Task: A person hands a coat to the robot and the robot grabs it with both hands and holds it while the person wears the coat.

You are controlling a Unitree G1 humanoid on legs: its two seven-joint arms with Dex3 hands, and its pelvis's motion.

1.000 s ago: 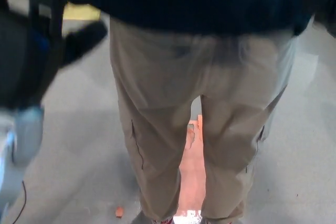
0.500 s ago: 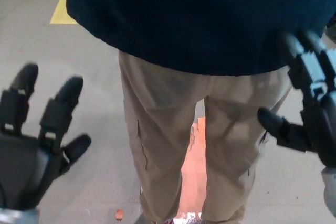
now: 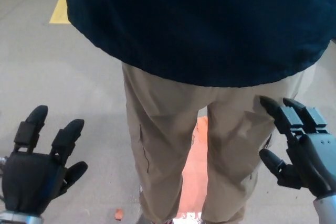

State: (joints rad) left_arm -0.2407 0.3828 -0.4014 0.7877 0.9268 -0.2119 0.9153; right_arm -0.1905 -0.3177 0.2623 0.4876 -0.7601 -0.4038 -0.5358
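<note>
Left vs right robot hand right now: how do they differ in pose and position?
The left black robot hand sits apart from the person, over bare grey floor, showing its broad flat face; the right black robot hand is turned more edge-on, with one fingertip overlapping the person's beige trousers. The left sits lower in the picture than the right. Both are open, fingers apart and pointing up, holding nothing; neither grips the dark navy coat.

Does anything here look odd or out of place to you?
Little stands out. Both black robot hands, left and right, are open and empty beside a person in a dark navy coat and beige trousers. One small orange scrap lies on the grey floor.
</note>
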